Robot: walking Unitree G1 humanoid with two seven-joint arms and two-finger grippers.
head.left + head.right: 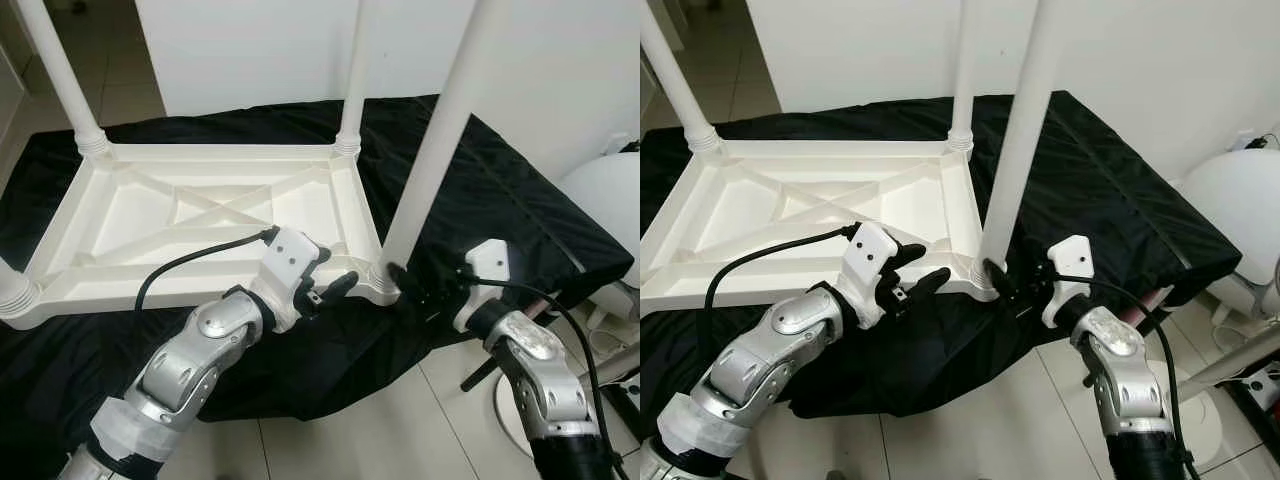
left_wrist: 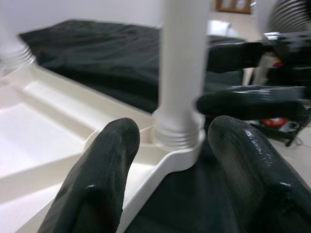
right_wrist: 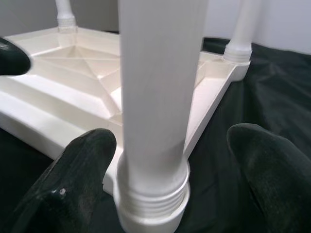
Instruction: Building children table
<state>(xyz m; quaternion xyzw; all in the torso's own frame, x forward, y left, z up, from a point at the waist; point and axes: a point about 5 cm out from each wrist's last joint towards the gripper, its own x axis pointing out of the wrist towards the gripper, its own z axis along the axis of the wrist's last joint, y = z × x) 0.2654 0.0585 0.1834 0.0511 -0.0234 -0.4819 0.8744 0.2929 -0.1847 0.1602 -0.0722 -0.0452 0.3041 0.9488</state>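
Right pincer (image 1: 1012,287), fingers wide around the base of the near-corner leg (image 1: 1020,140), should grip this light, stiff, smooth plastic low at its threaded collar (image 3: 153,194); left pincer (image 1: 915,285), also wide, hovers near the same leg's base.

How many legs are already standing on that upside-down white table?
4: far-left corner leg, far-right corner leg, near-right corner leg between the two grippers, and a near-left corner leg, mostly cut off.

Looking like a room in a home: pale tiled floor (image 1: 330,440) running under a black cloth-covered surface (image 1: 500,190), plain white wall (image 1: 250,50) behind it, doorway to more tile showing at far left (image 1: 120,60), white rounded appliance (image 1: 605,200) sitting at right.
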